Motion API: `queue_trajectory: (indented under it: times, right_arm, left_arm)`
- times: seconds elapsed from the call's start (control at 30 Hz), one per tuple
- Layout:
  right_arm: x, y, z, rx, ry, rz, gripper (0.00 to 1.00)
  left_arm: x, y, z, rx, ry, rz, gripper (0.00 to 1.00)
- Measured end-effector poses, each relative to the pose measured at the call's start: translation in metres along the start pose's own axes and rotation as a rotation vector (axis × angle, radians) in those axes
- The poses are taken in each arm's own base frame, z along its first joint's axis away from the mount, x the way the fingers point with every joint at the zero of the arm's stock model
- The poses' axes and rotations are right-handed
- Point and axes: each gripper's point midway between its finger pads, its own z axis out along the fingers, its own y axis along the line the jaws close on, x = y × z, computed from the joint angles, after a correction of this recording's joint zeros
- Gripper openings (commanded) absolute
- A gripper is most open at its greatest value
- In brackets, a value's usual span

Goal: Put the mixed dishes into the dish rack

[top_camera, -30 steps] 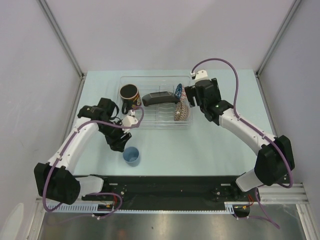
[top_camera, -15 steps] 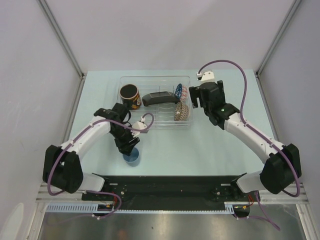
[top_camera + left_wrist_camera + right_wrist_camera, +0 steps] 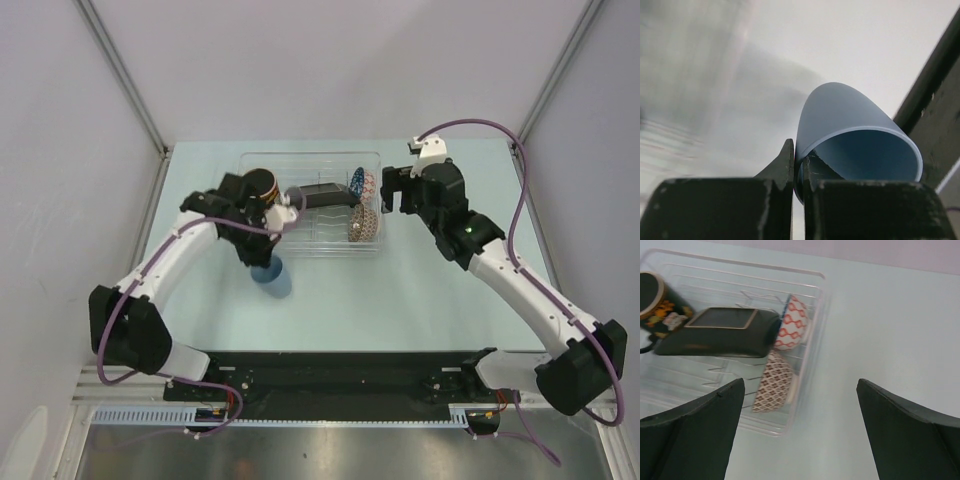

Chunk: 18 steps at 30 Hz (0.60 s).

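- The left gripper is clamped fully closed on the rim of the small light-blue cup. In the left wrist view, one finger presses the outside of the wall and the other sits inside.
- The cup is just outside the near left corner of the dish rack. It is tilted, with its mouth turned toward the wrist camera. Its base is clear of the table.
- The dark mug stands at the rack's left end.
- The black square plate is in the middle of the rack, between the mug and the bowls.
- The blue patterned bowl stands on edge at the rack's right end, on the far side.
- The beige patterned bowl is just beside it, on the near side.
- The right gripper is beside the rack's right wall, jaws spread wide and holding nothing.
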Motion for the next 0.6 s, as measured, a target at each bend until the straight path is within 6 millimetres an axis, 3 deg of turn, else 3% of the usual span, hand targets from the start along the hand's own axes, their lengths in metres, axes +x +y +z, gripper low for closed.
queue_trajectory:
  times: [0.17,0.27,0.33,0.47,0.6]
  right_arm:
    - [-0.017,0.030,-0.015,-0.206,-0.033,0.102,1.00]
    - [-0.032,0.052,-0.023,-0.395,-0.053,0.204,1.00]
    - [-0.046,0.063,-0.030,-0.511,-0.071,0.285,1.00]
    - [-0.083,0.087,-0.038,-0.769,-0.123,0.468,1.00]
    - [-0.108,0.112,-0.040,-1.002,-0.130,0.648,1.00]
  left_arm:
    - [-0.107,0.033,-0.095,-0.115,-0.359,0.045,0.00]
    - [-0.151,0.036,-0.151,-0.084,-0.599,0.036,0.00]
    - [-0.167,0.034,-0.174,-0.005,-0.724,-0.003,0.00]
    - [-0.191,0.026,-0.184,0.242,-0.870,-0.123,0.00]
    - [-0.203,0.026,-0.167,0.475,-0.919,-0.271,0.00]
